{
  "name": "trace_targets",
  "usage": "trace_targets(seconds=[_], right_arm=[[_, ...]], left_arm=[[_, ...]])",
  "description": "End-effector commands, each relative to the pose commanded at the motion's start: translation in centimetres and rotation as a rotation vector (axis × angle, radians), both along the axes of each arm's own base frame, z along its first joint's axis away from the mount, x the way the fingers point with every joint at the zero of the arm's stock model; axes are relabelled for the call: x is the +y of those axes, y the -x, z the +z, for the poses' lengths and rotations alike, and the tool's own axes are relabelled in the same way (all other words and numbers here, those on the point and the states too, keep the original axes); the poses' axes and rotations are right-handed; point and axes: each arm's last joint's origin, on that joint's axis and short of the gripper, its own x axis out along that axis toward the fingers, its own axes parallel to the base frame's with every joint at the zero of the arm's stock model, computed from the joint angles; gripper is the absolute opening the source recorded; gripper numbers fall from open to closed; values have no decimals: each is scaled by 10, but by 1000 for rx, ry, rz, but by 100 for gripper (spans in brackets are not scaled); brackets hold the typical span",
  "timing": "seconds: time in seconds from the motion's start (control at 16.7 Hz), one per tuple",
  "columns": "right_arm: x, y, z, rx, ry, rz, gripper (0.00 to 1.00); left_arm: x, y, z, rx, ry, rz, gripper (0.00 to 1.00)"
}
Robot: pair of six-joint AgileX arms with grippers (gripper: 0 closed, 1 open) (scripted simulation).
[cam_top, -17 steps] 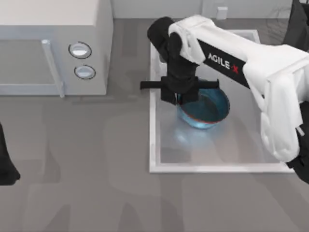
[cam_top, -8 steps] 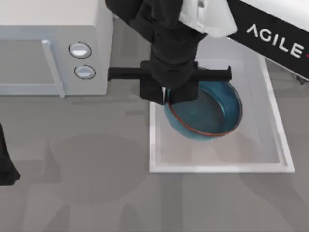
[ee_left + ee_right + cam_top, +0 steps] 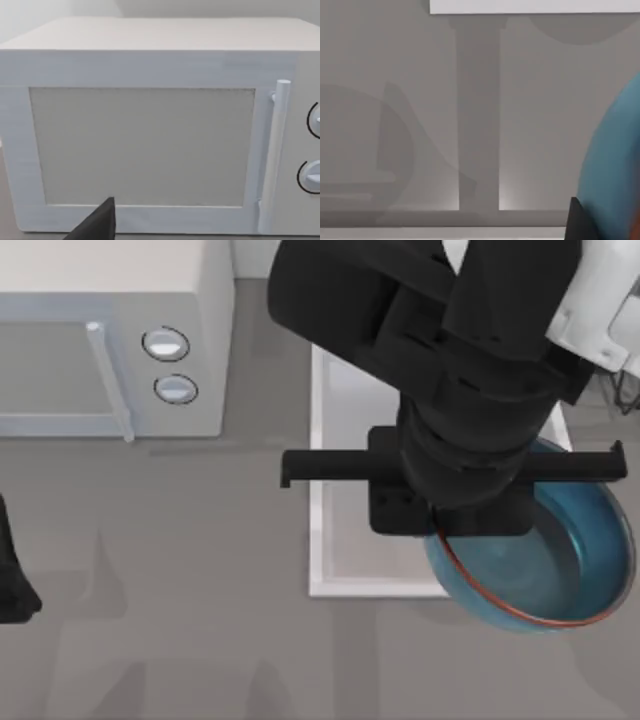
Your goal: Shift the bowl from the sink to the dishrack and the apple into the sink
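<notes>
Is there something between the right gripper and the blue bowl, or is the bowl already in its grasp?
Nothing visible separates them: the right gripper is shut on the bowl at its rim, lifted above the sink.

Simulated kitchen counter

A white microwave [image 3: 110, 335] with a bar handle and two round knobs [image 3: 166, 343] stands on a grey countertop [image 3: 180, 570], beside a white rectangular sink [image 3: 318, 530] set into the surface; a blue bowl [image 3: 560, 575] adds kitchenware.

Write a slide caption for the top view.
Right gripper lifts the round glossy blue bowl above the white rectangular sink's front edge; left arm parked at left.
</notes>
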Motion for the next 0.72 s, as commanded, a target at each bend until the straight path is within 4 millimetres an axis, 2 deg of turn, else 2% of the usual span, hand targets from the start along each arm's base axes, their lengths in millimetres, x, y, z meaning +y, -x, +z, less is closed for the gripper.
trace_targets(seconds=[0.3,0.42,0.54,0.72], right_arm=[[0,-2,0,0,-4,-4,0],[-8,-7,7,-9,-61,-20,0],[-23,-21,19,-31,-174,-54,0],[-57,-58,32,-139,-337,-87,0]], left_arm=[[0,0,0,0,0,0,100],[0,0,0,0,0,0,100],[0,0,0,0,0,0,100],[0,0,0,0,0,0,100]])
